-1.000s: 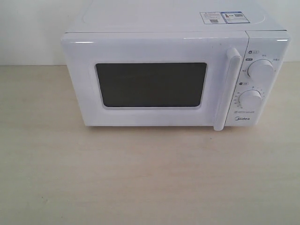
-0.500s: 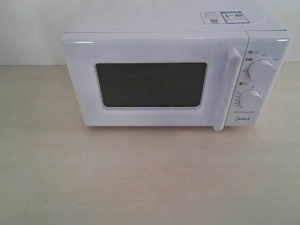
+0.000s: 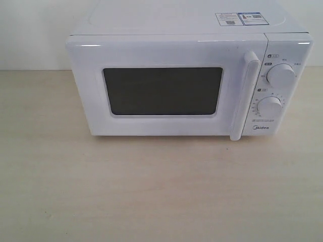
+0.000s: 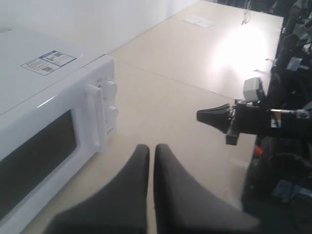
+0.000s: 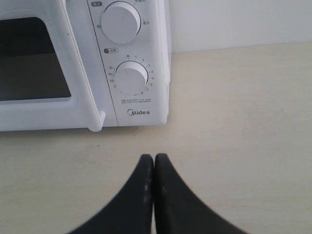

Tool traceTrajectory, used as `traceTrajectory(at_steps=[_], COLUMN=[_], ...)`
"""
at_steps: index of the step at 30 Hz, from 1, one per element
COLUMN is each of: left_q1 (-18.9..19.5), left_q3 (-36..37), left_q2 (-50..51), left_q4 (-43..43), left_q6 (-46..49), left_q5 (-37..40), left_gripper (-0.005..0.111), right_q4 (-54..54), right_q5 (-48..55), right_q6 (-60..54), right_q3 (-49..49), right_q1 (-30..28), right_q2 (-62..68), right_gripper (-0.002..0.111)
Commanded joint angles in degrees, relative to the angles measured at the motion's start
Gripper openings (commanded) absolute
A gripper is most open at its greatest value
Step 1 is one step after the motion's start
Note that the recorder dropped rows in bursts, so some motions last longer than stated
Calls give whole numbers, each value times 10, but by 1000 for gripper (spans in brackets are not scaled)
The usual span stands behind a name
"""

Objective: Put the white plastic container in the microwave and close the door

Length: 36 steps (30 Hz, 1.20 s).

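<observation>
The white microwave (image 3: pixel 171 30) stands at the back of the pale wooden table, its door (image 3: pixel 161 50) shut, with the dark window and the vertical bar handle (image 3: pixel 244 96) facing me. The white plastic container is out of view. No gripper shows in the exterior view. My left gripper (image 4: pixel 151 148) is shut with nothing in it, above the table in front of the microwave (image 4: pixel 44 97). My right gripper (image 5: pixel 154 158) is shut and empty, over the table well out in front of the microwave's dial panel (image 5: pixel 131 78). The right arm's gripper (image 4: pixel 214 116) also shows in the left wrist view.
Two round dials (image 3: pixel 280 75) sit on the microwave's right panel. Labels (image 3: pixel 242 18) lie on its top. A white wall runs behind it. Dark equipment and cables (image 4: pixel 287 146) stand past the table's edge in the left wrist view.
</observation>
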Motion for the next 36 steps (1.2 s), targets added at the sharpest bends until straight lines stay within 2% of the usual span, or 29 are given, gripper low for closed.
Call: traceTrajectory(at_steps=[1,3,5,9,13,16,21,32,34,36], left_q1=[15,46,86,177,227,232,232,232,232,233], left_q3=[-7,11,46,164,309,374,457,611,613,613], left_q2=[-45,-103,-163,-286,-347,-359,-377,-447,-447,-447], left_q4=[102,114,177,260,278,273,273,276,276,278], left_q6=[-23,-22,-22,-69,-169,-218,-221,-179,-192,-190], left_q5=[-85,-161,-205,-214,-305,-362,-422,-481,-491,-469], left_gripper=[4,4,4,4,4,4,4,4,4,4], right_q4=[0,0,0,0,0,0,0,0,0,0], right_q5=[-6,-6,-6,-6,-6,-6,-6,-6,-6,-6], right_q6=[-3,-5,-5,-5,-5,-4,-4,-5,-5,-5], right_q3=[0,0,0,0,0,0,0,0,0,0], right_q1=[2,2,2,2,2,2,2,2,2,2], right_q2=[-3,-3,-3,-3,-3,-3,-3,-3,-3,-3], right_gripper=[0,0,0,0,0,0,0,0,0,0])
